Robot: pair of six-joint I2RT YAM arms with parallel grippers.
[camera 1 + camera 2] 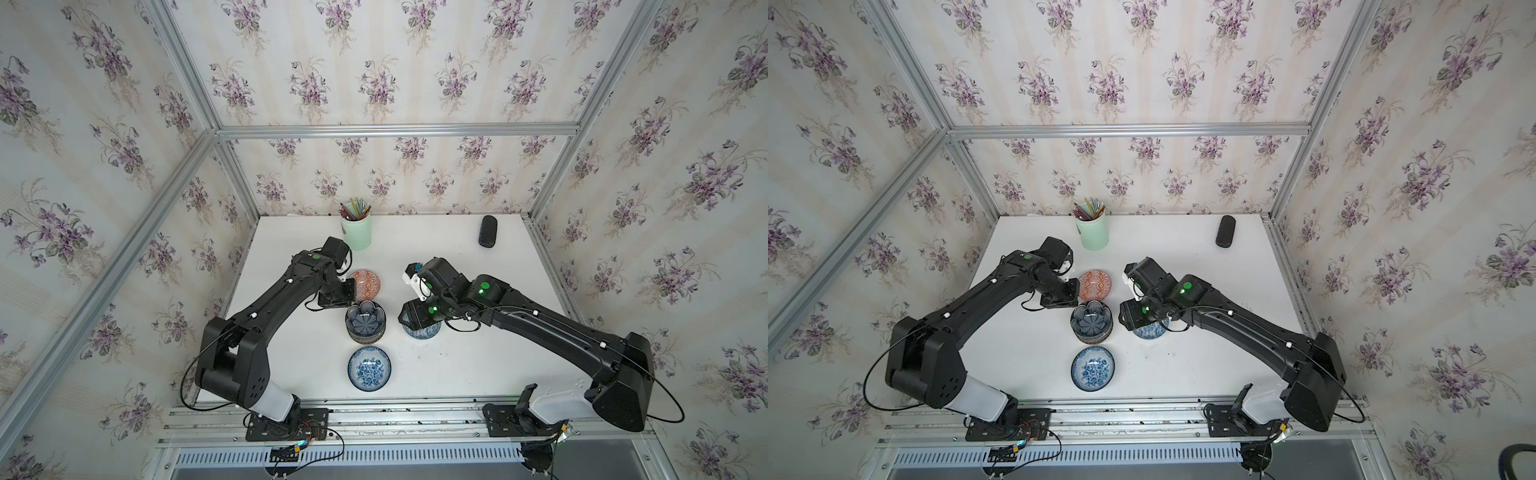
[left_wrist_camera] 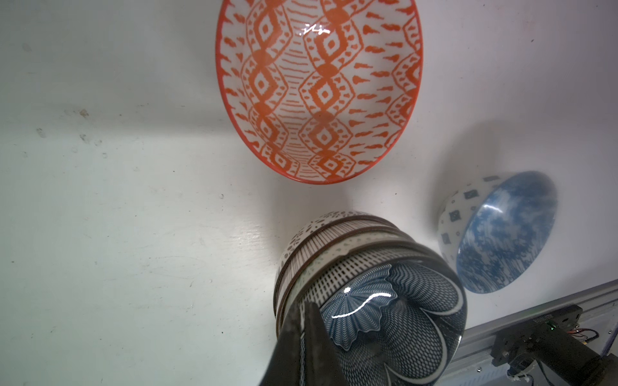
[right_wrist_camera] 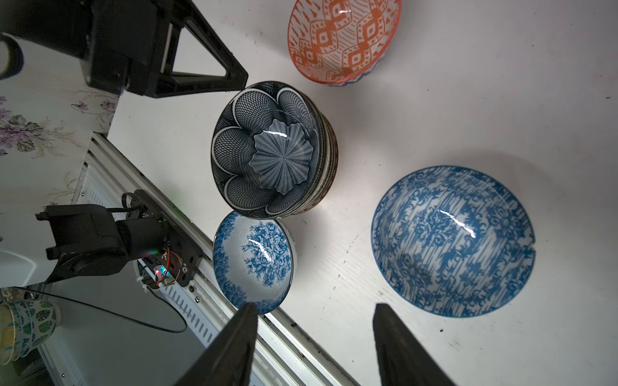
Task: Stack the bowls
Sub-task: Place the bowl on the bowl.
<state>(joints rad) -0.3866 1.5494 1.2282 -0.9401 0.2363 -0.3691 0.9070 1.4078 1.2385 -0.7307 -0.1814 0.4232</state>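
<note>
table: carrying all the bowls.
stack: standing mid-table, navy petal bowl nesting on top — waiting for the rest.
loose bowls: orange bowl lying beyond the stack, streaked blue bowl to its right, floral blue bowl in front.
right claw: hanging spread over the streaked blue bowl, probably lining up a grasp.
left claw: pressing shut at the stack's rim — seemingly steadying it.

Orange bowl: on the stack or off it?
Off. The orange bowl sits upright on the table, beside the stack, which the navy petal bowl tops.
</note>
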